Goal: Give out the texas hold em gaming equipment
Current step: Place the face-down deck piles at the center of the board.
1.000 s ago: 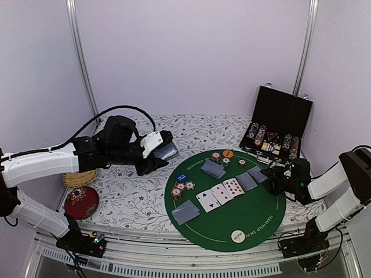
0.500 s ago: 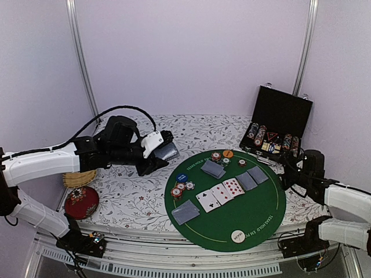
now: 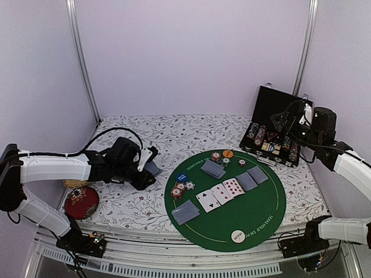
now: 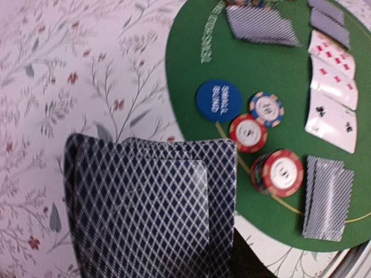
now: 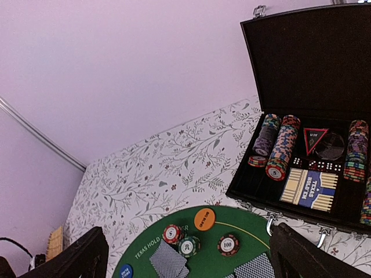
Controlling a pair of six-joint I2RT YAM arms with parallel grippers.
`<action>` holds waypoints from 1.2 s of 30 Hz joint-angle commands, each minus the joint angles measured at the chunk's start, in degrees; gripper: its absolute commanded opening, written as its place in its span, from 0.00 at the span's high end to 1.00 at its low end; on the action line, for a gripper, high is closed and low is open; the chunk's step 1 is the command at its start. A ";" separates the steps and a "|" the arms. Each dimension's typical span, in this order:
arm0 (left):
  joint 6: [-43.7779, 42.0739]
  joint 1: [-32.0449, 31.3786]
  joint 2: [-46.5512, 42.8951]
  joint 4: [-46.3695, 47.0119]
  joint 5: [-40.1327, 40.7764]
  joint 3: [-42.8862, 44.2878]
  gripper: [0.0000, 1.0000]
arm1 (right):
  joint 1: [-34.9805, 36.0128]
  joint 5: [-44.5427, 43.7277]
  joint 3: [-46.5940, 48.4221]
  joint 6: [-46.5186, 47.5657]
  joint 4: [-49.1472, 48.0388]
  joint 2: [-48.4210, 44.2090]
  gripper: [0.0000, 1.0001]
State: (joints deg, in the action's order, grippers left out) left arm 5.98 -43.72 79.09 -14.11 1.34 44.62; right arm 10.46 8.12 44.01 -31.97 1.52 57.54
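My left gripper (image 3: 148, 166) is shut on a stack of playing cards (image 4: 151, 208) with blue diamond backs, low over the floral cloth just left of the green round mat (image 3: 255, 205). Three face-up cards (image 3: 220, 193) lie mid-mat, with face-down pairs (image 3: 213, 168) around them. The blue disc (image 4: 219, 99) and red-white chips (image 4: 281, 172) sit at the mat's left, the orange disc (image 5: 204, 219) and more chips (image 5: 228, 244) at its far side, and a white disc (image 3: 237, 236) near the front. High at the back right, my right gripper (image 3: 288, 124) is open and holds nothing.
An open black case (image 5: 307, 87) with chip stacks, dice and a card box stands at the back right. The red round cushion (image 3: 81, 201) and a woven basket (image 3: 71, 184) lie at the left table edge. Metal posts stand at both back corners.
My left arm dropped and drew back left with the cards. My right gripper opened wide and rose from the mat's right edge to a spot in front of the case.
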 commanded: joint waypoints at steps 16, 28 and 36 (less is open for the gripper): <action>16.26 1.98 3.14 8.66 2.05 -12.85 0.42 | 2.20 4.24 4.02 11.93 4.86 5.47 0.01; 17.22 2.24 1.92 8.02 1.79 -14.10 0.07 | 2.20 4.62 4.30 12.36 4.62 4.72 0.01; 15.88 1.79 -7.48 5.56 3.56 -13.54 0.02 | 2.20 4.46 5.54 13.42 4.51 4.96 0.01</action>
State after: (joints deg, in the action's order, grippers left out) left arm 22.79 -42.09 76.95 -7.42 3.92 30.89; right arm 12.38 12.43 46.70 -19.88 6.26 63.16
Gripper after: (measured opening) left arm 0.983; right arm 0.990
